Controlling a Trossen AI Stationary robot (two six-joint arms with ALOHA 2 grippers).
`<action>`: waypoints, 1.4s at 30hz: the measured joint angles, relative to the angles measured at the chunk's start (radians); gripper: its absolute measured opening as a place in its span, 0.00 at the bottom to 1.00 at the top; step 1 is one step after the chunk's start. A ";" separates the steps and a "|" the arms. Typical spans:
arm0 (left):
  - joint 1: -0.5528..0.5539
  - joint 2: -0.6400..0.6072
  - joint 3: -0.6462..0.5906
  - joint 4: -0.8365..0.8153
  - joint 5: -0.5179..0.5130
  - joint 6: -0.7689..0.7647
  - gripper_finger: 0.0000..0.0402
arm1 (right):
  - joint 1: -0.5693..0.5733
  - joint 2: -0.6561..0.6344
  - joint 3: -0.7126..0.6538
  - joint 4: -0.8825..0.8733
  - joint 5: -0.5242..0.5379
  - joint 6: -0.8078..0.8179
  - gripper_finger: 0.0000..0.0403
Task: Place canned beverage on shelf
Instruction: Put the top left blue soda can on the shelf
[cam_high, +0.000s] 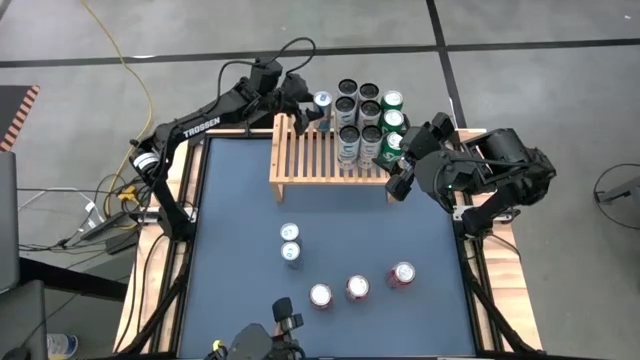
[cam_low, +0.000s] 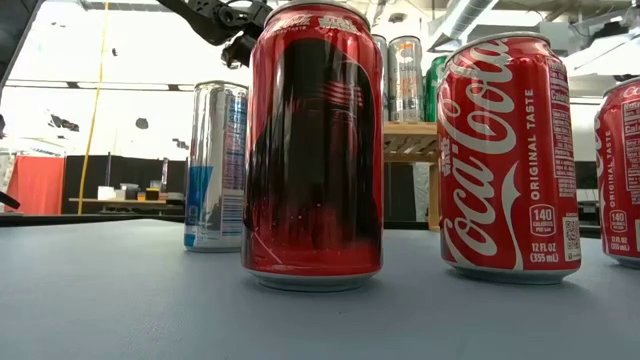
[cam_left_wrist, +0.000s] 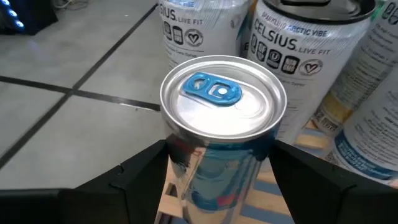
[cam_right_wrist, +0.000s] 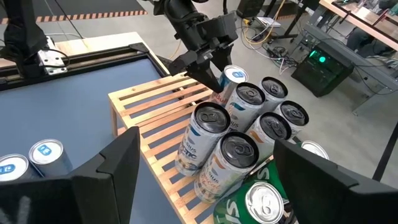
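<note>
The shelf (cam_high: 310, 160), a low light-wood slatted rack, stands at the table's far edge. Several tall cans (cam_high: 365, 120) stand upright on its right part. At their left stands a slim silver can with a blue tab (cam_left_wrist: 221, 99), upright over the slats between the fingers of my left gripper (cam_high: 312, 108), which reaches in from the far left. My right gripper (cam_high: 398, 170) hovers open over the shelf's right end, above the cans, with nothing between its fingers. My left gripper has the silver can's upper wall (cam_left_wrist: 186, 155) between its two fingers (cam_left_wrist: 134, 177), one on each side, just below the rim. The fingers come nearly level from the table's far left side. The can stands upright over the slats; whether its base rests on them is hidden.
On the blue table top stand two silver-blue cans (cam_high: 290, 242) in the middle and three red cans (cam_high: 357, 288) nearer the front edge. The shelf's left part (cam_high: 295, 165) has bare slats. A dark camera mount (cam_high: 283, 318) sits at the near edge.
</note>
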 joint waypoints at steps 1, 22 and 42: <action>0.000 0.000 0.000 0.000 0.005 -0.002 0.66 | 0.000 0.000 0.000 0.000 0.000 0.000 0.78; 0.040 0.000 0.000 0.044 0.053 -0.016 0.67 | 0.000 0.000 0.000 0.000 -0.001 0.000 0.78; 0.041 -0.003 0.000 -0.037 0.112 0.065 0.67 | 0.000 0.000 0.000 0.000 0.000 -0.001 0.78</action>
